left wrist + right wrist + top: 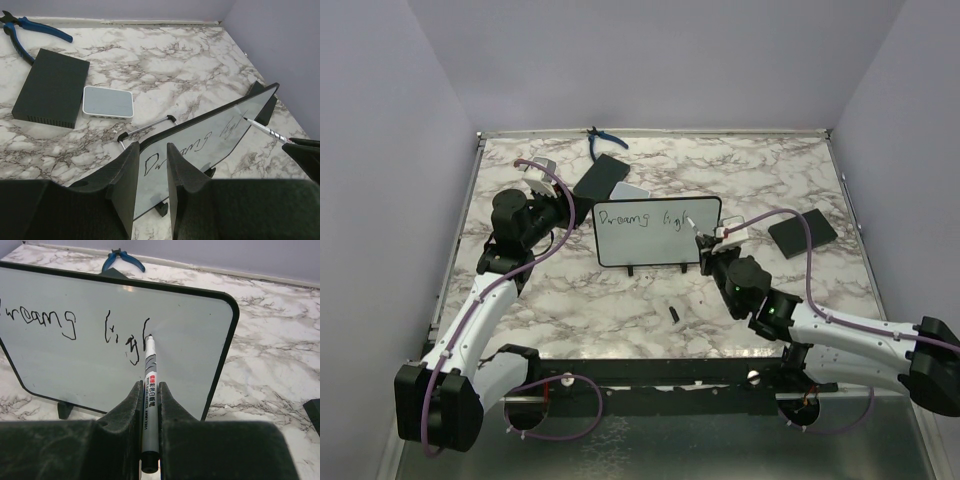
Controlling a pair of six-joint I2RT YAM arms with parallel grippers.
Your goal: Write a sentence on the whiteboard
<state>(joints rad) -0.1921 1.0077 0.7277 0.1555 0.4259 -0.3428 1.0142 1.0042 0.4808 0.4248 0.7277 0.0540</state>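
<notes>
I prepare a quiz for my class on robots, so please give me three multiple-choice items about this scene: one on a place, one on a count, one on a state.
1. Where do the blue-handled metal pliers lie?
A) at the far edge of the marble table, behind the black-framed white whiteboard
B) in front of the board
C) under the board

2. How many plain black flat rectangles lie on the table?
A) one
B) two
C) four

3. What is the state of the right pincer?
A) open and empty
B) shut on the white marker pen, whose tip is on the board
C) shut on the pliers

Key: 1A, they lie by the back wall; 2B, one lies behind the board and one to its right; 3B, its fingers clamp the pen.
</notes>
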